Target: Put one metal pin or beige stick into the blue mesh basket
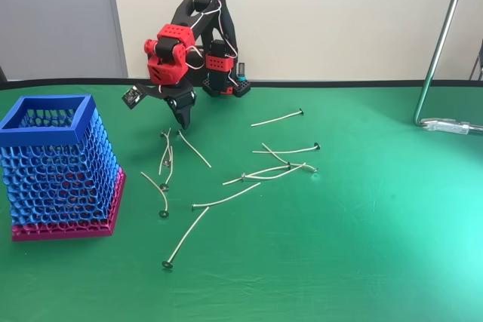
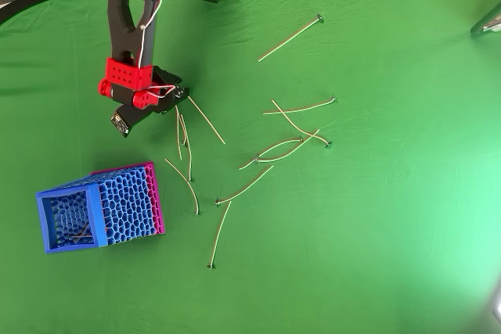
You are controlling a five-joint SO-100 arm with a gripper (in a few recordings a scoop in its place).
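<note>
The hand (image 1: 183, 115) hangs low over the green counter (image 1: 362, 246), fingers pointing down, right above the top ends of a small cluster of sticks. Its fingers look close together with nothing clearly between them, but their tips are dark and small, so I cannot tell whether they are parted or shut.

The nearest straight stick (image 2: 207, 120) lies just beside the hand. In the overhead view it starts almost at the fingertips and runs down and to the right, so its long axis slants away from the hand on the side away from the basket. In the fixed view the same stick (image 1: 195, 149) runs from just under the hand down to the right. Three more sticks (image 2: 182, 134) lie close together directly below the hand in the overhead view, nearly parallel and partly crossing; it is hard to tell them apart or to see which end carries the dark foot.

The basket (image 1: 47, 133) stands on the counter at the left of the fixed view, well apart from the hand. The overhead view looks into its mouth (image 2: 69, 192), where something thin and pale seems to lie inside, too small to identify.

More sticks (image 1: 272, 173) lie scattered and overlapping to the right, farther from the hand.
</note>
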